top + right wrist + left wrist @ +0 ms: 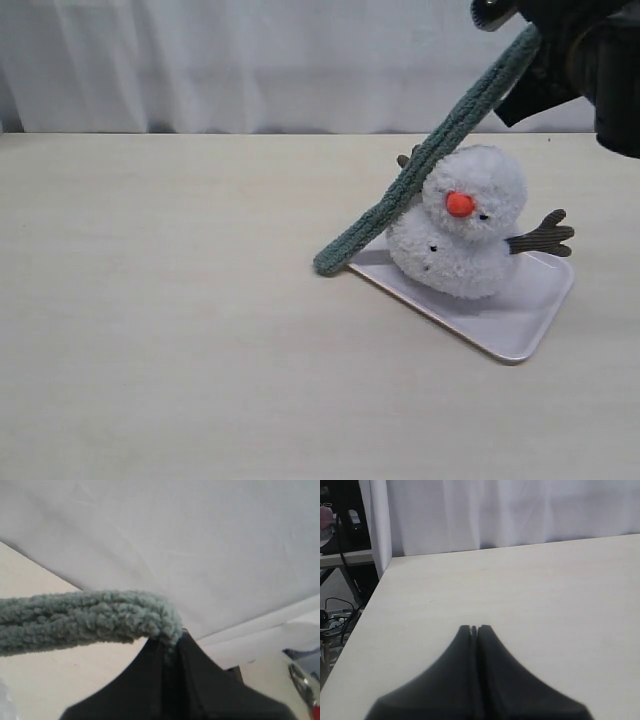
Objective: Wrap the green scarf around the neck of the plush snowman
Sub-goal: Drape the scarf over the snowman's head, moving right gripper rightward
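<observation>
Jaws of our right gripper (172, 640) pinched the fuzzy grey-green knitted scarf (440, 150), leaning on the fluffy white plush snowman (470, 245); our left gripper (474, 628) (empty) sat closed.

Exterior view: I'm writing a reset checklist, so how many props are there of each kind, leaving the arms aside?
green scarf: 1
plush snowman: 1
tray: 1
Total: 3

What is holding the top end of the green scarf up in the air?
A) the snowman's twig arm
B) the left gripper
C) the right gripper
C: the right gripper pinches the end of the scarf, while the left gripper is shut on nothing.
</observation>
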